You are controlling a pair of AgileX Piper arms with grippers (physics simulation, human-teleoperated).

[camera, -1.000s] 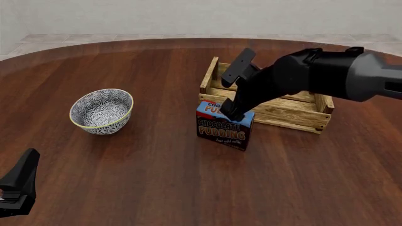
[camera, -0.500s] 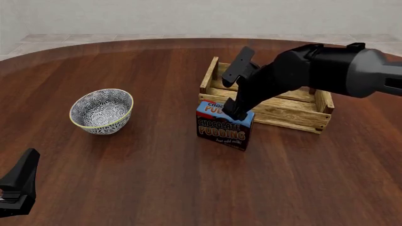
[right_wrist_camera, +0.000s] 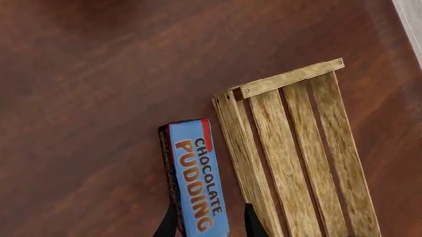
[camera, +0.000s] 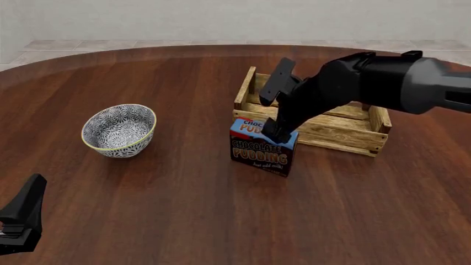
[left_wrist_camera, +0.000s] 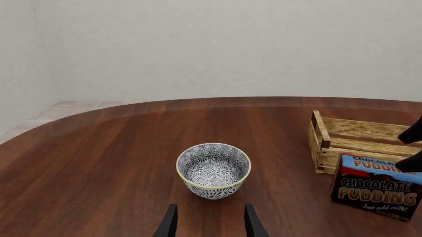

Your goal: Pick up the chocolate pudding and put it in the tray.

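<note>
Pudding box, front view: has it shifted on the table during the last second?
No. The pudding box stands in the same spot, just in front of the wooden crate's near left corner, at the same angle.

You get even, bright, diffuse light in all three views — no glare. Shadows are faint: a soft dark patch under the bowl (camera: 118,131) and beside the pudding (camera: 263,146). Everything's sharp edge to edge — no blur, no visible lens distortion.
</note>
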